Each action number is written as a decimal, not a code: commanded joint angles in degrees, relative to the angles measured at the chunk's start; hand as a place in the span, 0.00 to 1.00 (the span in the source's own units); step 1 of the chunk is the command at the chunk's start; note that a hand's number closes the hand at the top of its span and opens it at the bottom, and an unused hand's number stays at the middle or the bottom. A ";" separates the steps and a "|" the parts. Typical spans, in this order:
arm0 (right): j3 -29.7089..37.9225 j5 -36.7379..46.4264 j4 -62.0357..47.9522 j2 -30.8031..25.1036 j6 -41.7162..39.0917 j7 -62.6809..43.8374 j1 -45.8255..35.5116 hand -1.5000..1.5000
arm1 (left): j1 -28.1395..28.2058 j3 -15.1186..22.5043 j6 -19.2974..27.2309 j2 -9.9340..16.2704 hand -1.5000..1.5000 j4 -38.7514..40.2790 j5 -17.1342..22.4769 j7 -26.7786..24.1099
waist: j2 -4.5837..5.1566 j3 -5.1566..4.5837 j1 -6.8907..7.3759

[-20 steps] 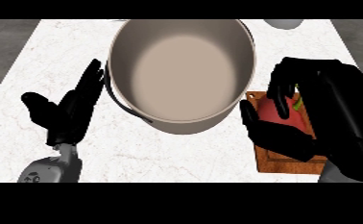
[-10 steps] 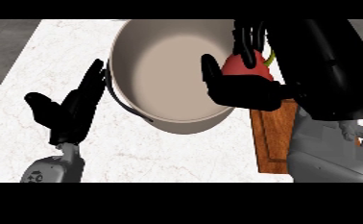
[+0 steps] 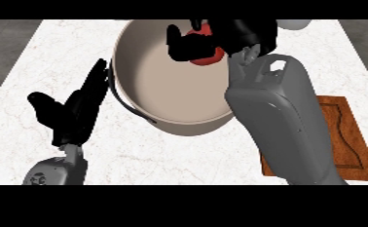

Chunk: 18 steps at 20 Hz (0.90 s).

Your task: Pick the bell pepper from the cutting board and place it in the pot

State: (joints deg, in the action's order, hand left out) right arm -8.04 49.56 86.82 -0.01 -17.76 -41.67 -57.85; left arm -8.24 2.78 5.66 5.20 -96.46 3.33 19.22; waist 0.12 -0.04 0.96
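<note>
The red bell pepper [image 3: 204, 55] hangs over the far right part of the big beige pot [image 3: 173, 89], inside its rim line. My right hand [image 3: 215, 38] is curled round the pepper from above and hides most of it. The grey right forearm [image 3: 284, 119] crosses the pot's right side and covers much of the wooden cutting board [image 3: 338, 138], whose visible part bears nothing. My left hand [image 3: 75, 109] rests open at the left, fingers up, just beside the pot's wall.
A pale round object [image 3: 293, 24] peeks in at the top right, past the pot. White marble counter [image 3: 64, 46] shows to the left and in front of the pot.
The right hand lifted the pepper off the cutting board and carried it left and away, over the pot. The left hand has stayed put.
</note>
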 commanded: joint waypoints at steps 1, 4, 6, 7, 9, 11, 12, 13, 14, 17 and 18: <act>-1.31 1.18 -10.78 0.01 6.76 5.83 -0.07 1.00 | 2.65 0.32 -1.39 0.18 0.50 -0.92 0.34 -1.23 | 0.08 0.00 0.11; -3.86 1.68 -15.85 0.01 6.59 7.77 -1.13 1.00 | 0.15 -1.41 -0.66 0.07 0.50 0.40 0.89 -0.74 | 0.05 0.00 -0.02; -2.92 -7.04 -18.23 0.01 9.39 3.19 -1.13 1.00 | 2.19 0.20 -0.97 -0.05 0.50 -2.05 0.31 0.08 | 0.05 0.01 0.78; -1.75 -9.16 -18.84 0.01 11.31 2.16 -0.51 1.00 | 0.23 -1.58 -1.58 0.17 0.50 1.74 1.35 -1.94 | 0.20 -0.01 0.60; -3.37 -11.66 -23.68 0.01 17.00 3.31 0.38 0.00 | -0.08 -1.02 -2.24 0.11 0.50 1.62 1.41 -2.05 | 0.33 0.00 1.03; -4.82 -17.58 -25.18 0.01 15.64 -0.78 -1.69 0.00 | -2.10 0.94 0.00 -1.37 0.50 1.17 -0.80 0.35 | 0.19 0.01 0.93; -4.35 -19.06 -26.52 0.01 16.95 2.09 -0.64 0.00 | -1.27 -0.37 -0.88 -0.45 0.50 2.07 -0.06 -0.72 | 0.23 0.01 0.78; -2.60 -21.04 -27.24 0.01 18.49 3.86 -1.68 0.00 | 2.19 1.87 -0.53 -2.73 0.50 2.83 -1.33 -5.29 | 0.29 0.00 0.97; -5.94 -24.15 -27.50 0.01 23.29 2.28 -1.79 0.00 | -3.43 -0.25 -0.39 -1.47 0.50 3.76 0.01 -0.52 | 0.33 0.01 1.19; -3.49 -26.68 -26.17 0.01 27.85 7.99 0.55 0.00 | -1.32 -1.09 -0.87 -0.01 0.50 1.56 -0.21 -1.26 | 0.12 0.04 0.65; -4.78 -27.22 -22.72 0.01 31.06 7.11 1.32 0.00 | -0.73 -0.54 -0.87 -0.68 0.50 1.18 0.19 -0.55 | -0.05 0.05 0.48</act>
State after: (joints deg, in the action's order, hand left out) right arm -11.95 26.74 62.02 0.00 5.77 -36.45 -58.13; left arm -9.70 1.81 4.65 4.94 -94.45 3.58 18.27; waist 0.28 0.00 1.68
